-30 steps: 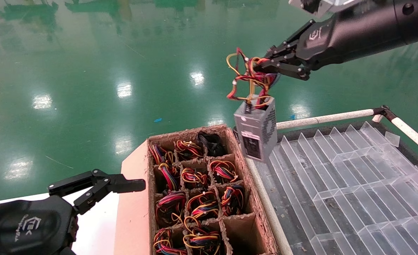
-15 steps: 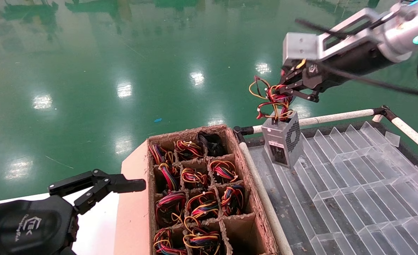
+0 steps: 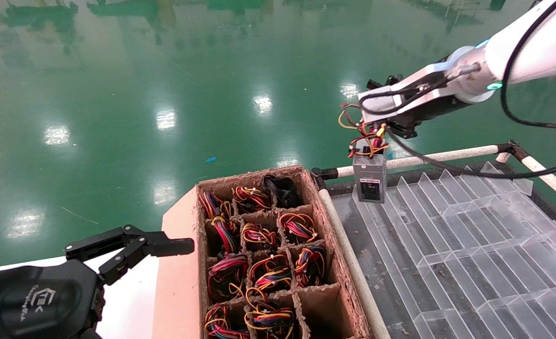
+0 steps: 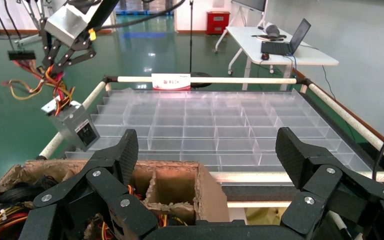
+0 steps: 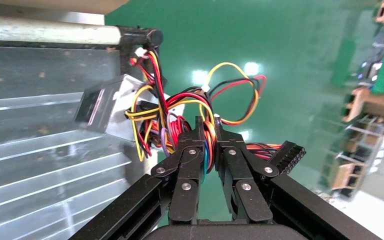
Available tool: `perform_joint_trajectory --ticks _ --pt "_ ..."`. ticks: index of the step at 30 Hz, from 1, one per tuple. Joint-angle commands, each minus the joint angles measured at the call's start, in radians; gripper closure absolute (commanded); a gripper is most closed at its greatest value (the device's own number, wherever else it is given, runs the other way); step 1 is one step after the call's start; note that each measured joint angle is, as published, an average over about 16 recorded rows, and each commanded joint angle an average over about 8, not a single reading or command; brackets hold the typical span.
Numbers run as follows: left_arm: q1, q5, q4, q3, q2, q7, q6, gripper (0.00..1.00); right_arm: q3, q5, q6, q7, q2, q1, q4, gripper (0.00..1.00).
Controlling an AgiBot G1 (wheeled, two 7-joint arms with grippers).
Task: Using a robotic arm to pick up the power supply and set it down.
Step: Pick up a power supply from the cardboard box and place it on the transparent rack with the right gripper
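Note:
The power supply, a small grey metal box with a black-and-white label, hangs upright from its red, yellow and black wire bundle. It is at the far left corner of the clear tray. I cannot tell whether its lower end touches the tray. The robotic arm reaches in from the upper right, and its right gripper is shut on the wire bundle, with the box below. The left wrist view shows the box tilted beside the tray. My left gripper stays parked at the lower left, open and holding nothing.
A cardboard box with divided cells stands left of the tray, and most cells hold wire bundles. A white padded rail borders the tray's far edge. Green floor lies beyond. A white surface lies under my left gripper.
The right arm has carried the power supply back and down, from above the cardboard box's far right corner to the tray's far left corner. Its wrist has turned. The left gripper has not moved.

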Motion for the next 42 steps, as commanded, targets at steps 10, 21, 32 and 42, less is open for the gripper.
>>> perform_joint_trajectory --ticks 10,21,32,42 --pt "0.0 0.0 0.0 0.0 0.0 0.0 0.0 0.0 0.008 0.022 0.088 -0.206 -0.041 -0.064 -0.009 1.0" --pt "0.0 -0.001 0.0 0.001 0.0 0.0 0.0 0.0 0.01 0.058 0.108 -0.231 -0.052 -0.116 0.02 1.0" --pt "0.0 -0.001 0.0 0.001 0.0 0.001 0.0 0.0 0.002 0.067 0.18 -0.21 -0.043 -0.141 -0.022 1.0" --pt "0.0 -0.001 0.0 0.002 -0.001 0.001 -0.001 0.0 0.009 0.08 0.284 -0.217 -0.037 -0.178 -0.056 1.0"
